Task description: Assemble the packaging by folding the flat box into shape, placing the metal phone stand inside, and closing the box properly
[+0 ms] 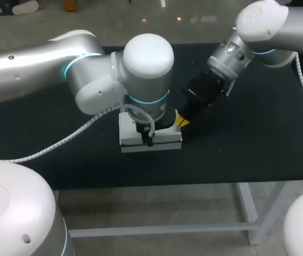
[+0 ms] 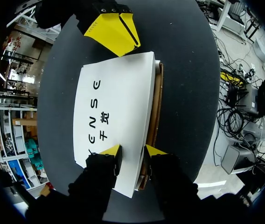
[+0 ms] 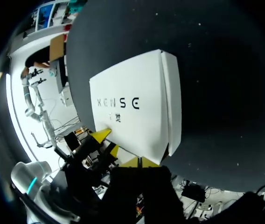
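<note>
The white box [image 1: 151,143] lies on the black table with its printed lid [image 2: 114,116] nearly flat. A brown inner edge [image 2: 155,107] shows along one side. My left gripper [image 2: 132,151] stands open over one end of the lid, one fingertip [image 2: 112,150] on the white top, the other above the brown edge. In the head view my left wrist hides it. My right gripper [image 1: 182,121] is shut with nothing in it, its tips [image 2: 116,30] against the opposite end of the box [image 3: 132,107]. The metal phone stand is not visible.
The black tabletop [image 1: 247,144] spreads bare to the right of the box and in front of it. My left arm's cable [image 1: 71,138] loops over the table's left part. The front edge runs just below the box.
</note>
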`<move>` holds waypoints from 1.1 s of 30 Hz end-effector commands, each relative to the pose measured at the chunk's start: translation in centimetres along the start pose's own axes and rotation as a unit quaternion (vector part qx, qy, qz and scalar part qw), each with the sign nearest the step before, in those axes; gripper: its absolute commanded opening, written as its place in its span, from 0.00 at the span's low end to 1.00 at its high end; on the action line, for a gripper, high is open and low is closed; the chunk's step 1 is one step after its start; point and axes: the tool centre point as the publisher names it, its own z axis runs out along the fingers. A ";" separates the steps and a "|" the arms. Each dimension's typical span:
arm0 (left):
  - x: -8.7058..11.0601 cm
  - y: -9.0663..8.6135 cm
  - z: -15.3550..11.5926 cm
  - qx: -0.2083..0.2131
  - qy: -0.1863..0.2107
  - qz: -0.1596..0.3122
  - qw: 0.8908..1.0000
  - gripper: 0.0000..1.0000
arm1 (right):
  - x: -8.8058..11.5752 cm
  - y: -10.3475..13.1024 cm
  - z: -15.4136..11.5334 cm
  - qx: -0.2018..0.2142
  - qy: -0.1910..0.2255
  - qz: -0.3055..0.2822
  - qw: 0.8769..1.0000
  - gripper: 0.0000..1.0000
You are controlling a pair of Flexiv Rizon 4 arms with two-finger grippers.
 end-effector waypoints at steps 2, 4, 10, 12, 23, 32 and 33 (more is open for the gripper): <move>0.2 0.1 0.1 -0.002 -0.002 0.000 1.000 0.34 | 0.0 -0.6 0.6 -0.029 -0.008 -0.005 1.000 0.00; 0.2 0.1 0.1 -0.002 -0.002 0.000 1.000 0.35 | -0.1 -0.5 0.9 -0.029 -0.012 -0.006 0.999 0.00; 0.2 0.2 0.3 -0.001 0.000 -0.001 1.000 0.34 | -0.4 -0.1 1.3 -0.022 -0.012 -0.004 1.000 0.00; 0.1 0.2 0.3 -0.001 0.001 -0.001 1.000 0.34 | -0.5 0.1 1.5 -0.020 -0.012 -0.003 1.000 0.00; 0.1 0.2 0.5 0.000 0.003 -0.001 1.000 0.35 | -1.2 0.4 1.8 -0.013 -0.011 0.004 1.000 0.00; 0.3 0.3 0.5 0.001 0.005 -0.004 1.000 0.34 | -1.5 0.7 2.0 -0.009 -0.011 0.007 1.000 0.00; 0.3 0.3 0.5 0.001 0.005 -0.005 1.000 0.34 | -1.5 0.7 2.0 -0.009 -0.010 0.007 1.000 0.00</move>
